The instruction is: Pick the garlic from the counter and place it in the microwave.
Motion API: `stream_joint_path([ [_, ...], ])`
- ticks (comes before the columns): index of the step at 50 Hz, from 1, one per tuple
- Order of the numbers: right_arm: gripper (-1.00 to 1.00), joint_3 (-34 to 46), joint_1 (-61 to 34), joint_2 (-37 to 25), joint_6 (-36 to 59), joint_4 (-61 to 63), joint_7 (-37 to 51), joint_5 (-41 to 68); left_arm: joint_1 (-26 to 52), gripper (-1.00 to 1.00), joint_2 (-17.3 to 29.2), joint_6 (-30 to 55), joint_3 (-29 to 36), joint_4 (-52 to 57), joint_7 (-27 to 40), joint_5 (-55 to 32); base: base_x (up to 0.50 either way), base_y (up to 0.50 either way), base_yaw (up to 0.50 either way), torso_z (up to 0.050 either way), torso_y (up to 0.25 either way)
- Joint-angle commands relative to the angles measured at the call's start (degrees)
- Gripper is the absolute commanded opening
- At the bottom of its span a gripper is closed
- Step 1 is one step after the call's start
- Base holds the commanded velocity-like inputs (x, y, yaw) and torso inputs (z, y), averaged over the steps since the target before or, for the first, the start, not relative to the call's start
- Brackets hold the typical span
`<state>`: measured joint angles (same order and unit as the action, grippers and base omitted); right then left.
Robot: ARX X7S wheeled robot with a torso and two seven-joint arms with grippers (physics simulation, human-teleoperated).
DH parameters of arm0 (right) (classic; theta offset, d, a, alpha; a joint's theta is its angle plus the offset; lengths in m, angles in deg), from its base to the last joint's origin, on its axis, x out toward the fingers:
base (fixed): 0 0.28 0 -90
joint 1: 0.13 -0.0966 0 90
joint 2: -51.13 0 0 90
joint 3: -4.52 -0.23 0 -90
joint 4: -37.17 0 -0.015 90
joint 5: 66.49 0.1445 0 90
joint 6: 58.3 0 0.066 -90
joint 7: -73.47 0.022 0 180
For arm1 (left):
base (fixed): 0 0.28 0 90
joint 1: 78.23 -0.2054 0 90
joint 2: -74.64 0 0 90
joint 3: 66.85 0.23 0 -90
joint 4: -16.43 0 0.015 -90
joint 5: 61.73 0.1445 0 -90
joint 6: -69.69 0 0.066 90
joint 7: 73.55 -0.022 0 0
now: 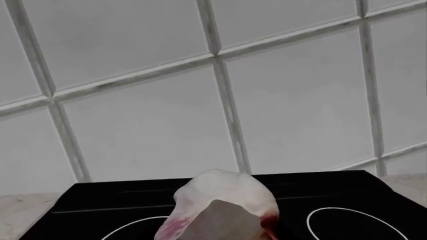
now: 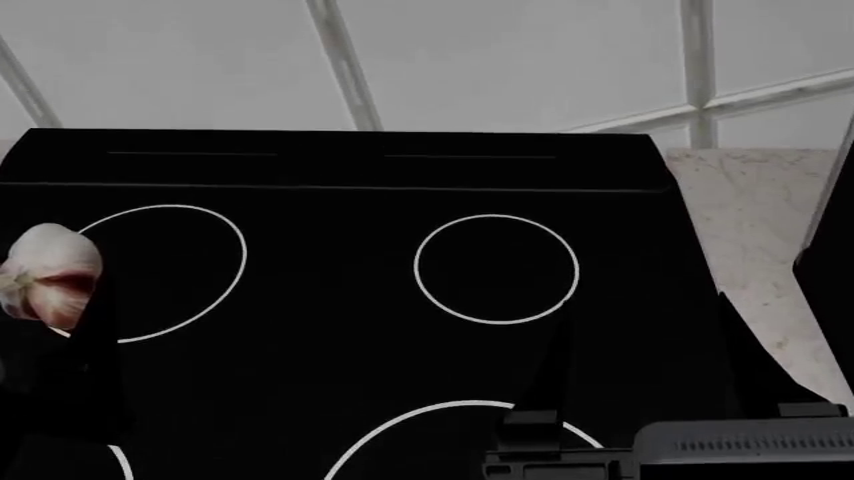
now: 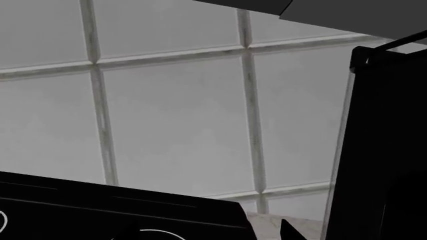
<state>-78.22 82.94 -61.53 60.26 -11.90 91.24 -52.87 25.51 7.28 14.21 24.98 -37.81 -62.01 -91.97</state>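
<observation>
The garlic [image 2: 48,272], an off-white bulb with pinkish-red streaks, hangs above the left side of the black stovetop [image 2: 400,300]. My left gripper [image 2: 54,300] is shut on it, its dark fingers [image 2: 96,340] running down beside the bulb. In the left wrist view the garlic [image 1: 223,205] sits at the bottom centre. My right gripper [image 2: 641,345] stands open over the stovetop's right part, holding nothing. A dark boxy body that looks like the microwave [image 3: 383,150] rises at the right. The cream counter [image 2: 761,240] shows right of the stovetop.
A grey tiled wall [image 2: 507,60] stands behind the stovetop. White burner rings [image 2: 497,270] mark the glossy black surface. The dark box edge [image 2: 834,230] overhangs the counter at the far right. A grey panel [image 3: 333,7] juts in overhead in the right wrist view.
</observation>
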Motion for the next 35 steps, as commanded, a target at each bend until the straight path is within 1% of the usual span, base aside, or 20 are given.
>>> stream_joint_path([
  [1,1.0,0.1,0.3,-0.2,-0.3,0.0,0.1,0.1,-0.2,-1.0,0.1,-0.7,0.1,-0.1,1.0,-1.5,0.0,0.0,0.0,0.0,0.01],
  [6,1.0,0.1,0.3,-0.4,-0.1,0.3,0.2,0.2,-1.4,-1.0,-0.1,-3.5,-0.8,0.6,0.2,-1.4,0.0,0.0,0.0,0.0,0.0],
  [11,1.0,0.2,-0.1,-0.5,0.4,0.7,0.3,0.4,-3.3,-1.0,-1.4,-11.2,-1.1,1.4,-2.1,0.7,0.0,0.0,0.0,0.0,0.0],
  [14,1.0,0.5,-0.6,-0.5,1.2,1.0,0.3,0.4,-4.5,-1.0,-2.6,-17.4,-1.4,2.5,-3.5,2.6,0.0,0.0,0.0,0.0,0.0],
  [17,1.0,0.6,-0.7,-0.6,1.3,0.9,0.4,0.4,-4.8,-1.0,-3.0,-18.7,-1.7,3.0,-3.6,2.7,0.0,0.0,0.0,0.0,0.0],
  [20,1.0,0.9,-0.9,-0.6,1.4,0.9,0.4,0.3,-5.4,-1.0,-3.7,-22.8,-2.1,3.5,-4.4,4.0,0.0,0.0,0.0,0.0,0.0],
  [22,1.0,1.0,-1.0,-0.6,1.7,1.2,0.5,0.4,-5.7,-1.0,-3.8,-23.6,-2.3,4.2,-4.3,4.5,0.0,0.0,0.0,0.0,0.0],
  [27,1.0,0.9,-0.4,-0.6,0.5,0.7,0.4,0.4,-6.2,-1.0,-4.1,-28.5,-2.2,5.3,-4.6,8.7,0.0,0.0,0.0,0.0,0.0],
  [29,1.0,0.9,-0.3,-0.7,0.7,0.9,0.5,0.4,-6.0,-1.0,-4.3,-29.1,-2.4,5.6,-4.6,8.5,0.0,0.0,0.0,0.0,0.0],
  [30,1.0,0.9,-0.3,-0.7,0.7,0.9,0.5,0.4,-5.9,-1.0,-4.6,-30.9,-2.3,5.3,-5.0,9.5,0.0,0.0,0.0,0.0,0.0],
  [34,1.0,0.7,0.0,-0.7,0.1,0.7,0.5,0.5,-5.5,-1.0,-4.7,-32.1,-1.9,5.7,-4.9,11.1,0.0,0.0,0.0,0.0,0.0],
  [35,1.0,0.6,0.0,-0.7,0.1,0.8,0.6,0.5,-5.3,-1.0,-4.9,-33.7,-1.7,5.8,-5.2,12.3,0.0,0.0,0.0,0.0,0.0],
])
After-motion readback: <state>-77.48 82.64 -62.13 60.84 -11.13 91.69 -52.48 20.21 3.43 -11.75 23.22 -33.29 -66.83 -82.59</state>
